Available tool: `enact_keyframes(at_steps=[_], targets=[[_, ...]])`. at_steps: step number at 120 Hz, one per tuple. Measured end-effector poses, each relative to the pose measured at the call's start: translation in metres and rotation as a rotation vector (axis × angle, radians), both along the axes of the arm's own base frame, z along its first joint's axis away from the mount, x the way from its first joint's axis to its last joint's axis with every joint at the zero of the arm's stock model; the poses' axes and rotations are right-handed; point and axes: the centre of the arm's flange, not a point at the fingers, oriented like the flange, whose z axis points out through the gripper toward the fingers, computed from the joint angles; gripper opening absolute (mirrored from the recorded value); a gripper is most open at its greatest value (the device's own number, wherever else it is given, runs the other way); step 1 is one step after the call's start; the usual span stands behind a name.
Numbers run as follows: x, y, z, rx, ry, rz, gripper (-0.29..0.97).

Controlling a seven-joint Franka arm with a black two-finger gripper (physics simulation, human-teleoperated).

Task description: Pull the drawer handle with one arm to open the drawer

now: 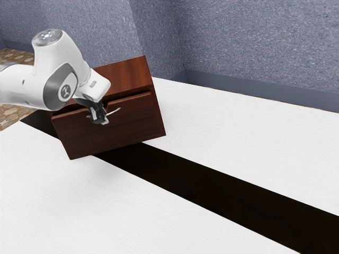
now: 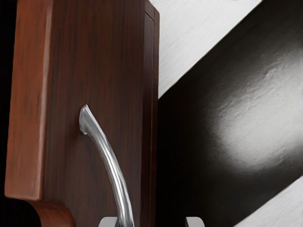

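The gripper (image 1: 100, 118), spread and unclamped, straddled the handle (image 2: 108, 163), whose long axis ran along the drawer (image 1: 132, 108) front.

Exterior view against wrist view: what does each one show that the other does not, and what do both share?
The exterior view gives the white arm, its hand at the handle, the whole wooden cabinet and the blue wall. The wrist view gives the handle's curved bar close up, one end fixed into the drawer front. Both share the handle, the drawer front, the black strip and the white table.
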Motion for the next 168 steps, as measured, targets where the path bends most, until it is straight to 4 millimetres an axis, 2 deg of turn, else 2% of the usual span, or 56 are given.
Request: enact_keyframes(at_steps=[28,102,168], targets=[[0.001,-0.01,0.0,-0.005,-0.006,-0.015,0.11],[-0.032,-0.025,0.001,-0.009,-0.016,-0.02,0.09],[-0.049,-0.044,0.0,-0.025,-0.02,-0.031,0.1]])
